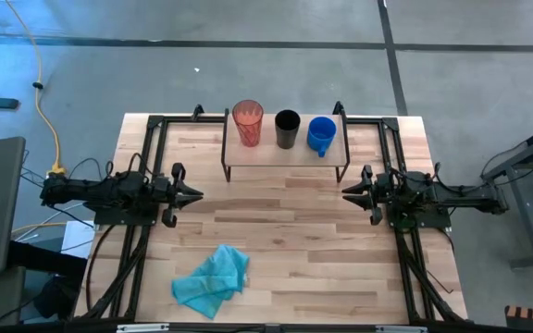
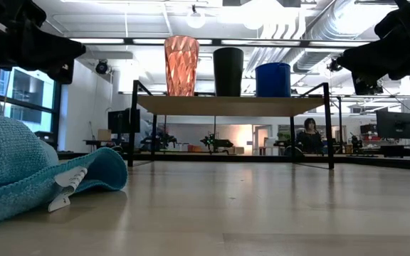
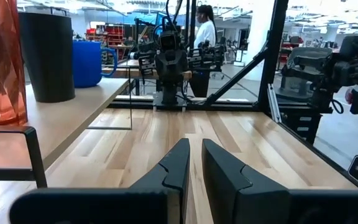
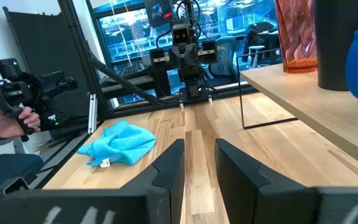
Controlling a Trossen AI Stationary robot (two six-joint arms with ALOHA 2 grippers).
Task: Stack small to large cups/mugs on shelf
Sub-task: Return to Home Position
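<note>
One person's hand (image 4: 8, 121), right wrist view only.

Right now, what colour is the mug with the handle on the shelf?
Blue; the mug shows best in the high view.

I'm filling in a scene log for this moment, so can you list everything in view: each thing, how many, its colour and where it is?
Tumbler: one, translucent red-orange, on the shelf, left end of the row.
Cup: one, black, on the shelf, middle of the row.
Mug: one, blue, with a handle, on the shelf, right end of the row.
Shelf: one, light wood top on black legs, far middle of the table.
Cloth: one, teal, crumpled on the table's near side.
Table: one, light wood.
Left end effector: dark, left of the shelf, holding nothing.
Right end effector: dark, right of the shelf, holding nothing.
</note>
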